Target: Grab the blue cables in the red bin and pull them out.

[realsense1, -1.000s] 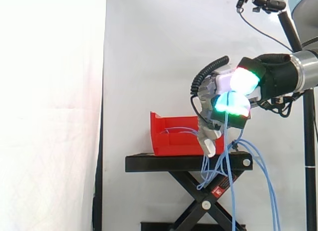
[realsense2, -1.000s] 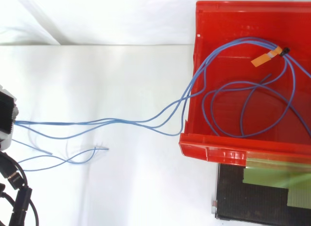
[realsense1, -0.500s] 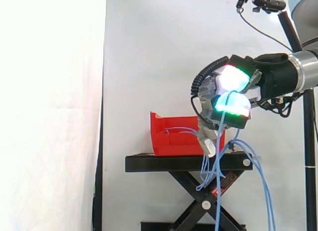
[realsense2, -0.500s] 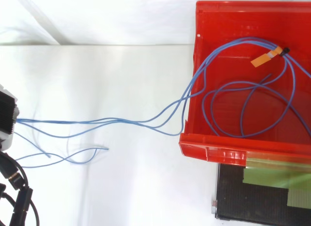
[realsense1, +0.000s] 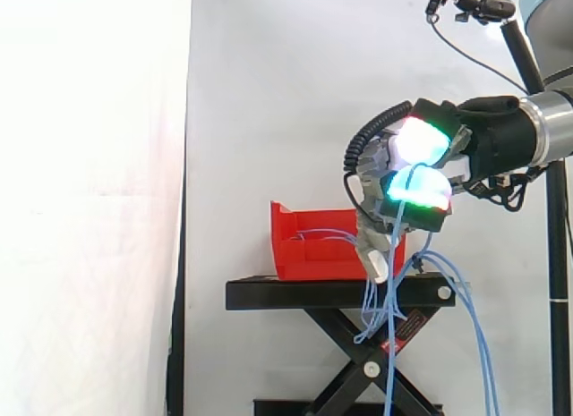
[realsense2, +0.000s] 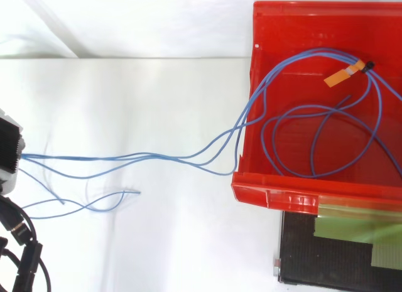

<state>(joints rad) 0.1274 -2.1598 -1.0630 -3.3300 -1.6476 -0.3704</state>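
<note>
Several blue cables (realsense2: 188, 159) lie partly in the red bin (realsense2: 295, 194) and partly out of it. Top view: wide loops lie on the bin floor, w/ strands gathered near the bin's far right corner at a black tie, next to an orange tag (realsense2: 342, 74). Approx. three strands climb over the bin's left wall, close to its front corner, and run left together in the air to the hand (realsense2: 7, 147). Two loose ends trail lower down, apart from that bundle.

Side view: thin strands leave the bin (realsense1: 304, 255) over its right end and rise to the hand (realsense1: 483, 134), which hangs above and just right of the bin. Fingers are curled, and the glowing pads (realsense1: 421, 188) (cyan-green below, white-green above) are pinched on the cables. From the pads more cable (realsense1: 394, 282) drops in long hanks past the right end of the black stand (realsense1: 295, 293), in front of its scissor legs, down to the pic's bottom edge.

The bin sits on the stand's top plate, roughly mid-length, open side up. Green tape (realsense2: 352, 229) lies on the stand top by the bin's front wall. A white curtain (realsense1: 269, 94) hangs behind. A small camera on a pole (realsense1: 483, 4) stands at upper right.
</note>
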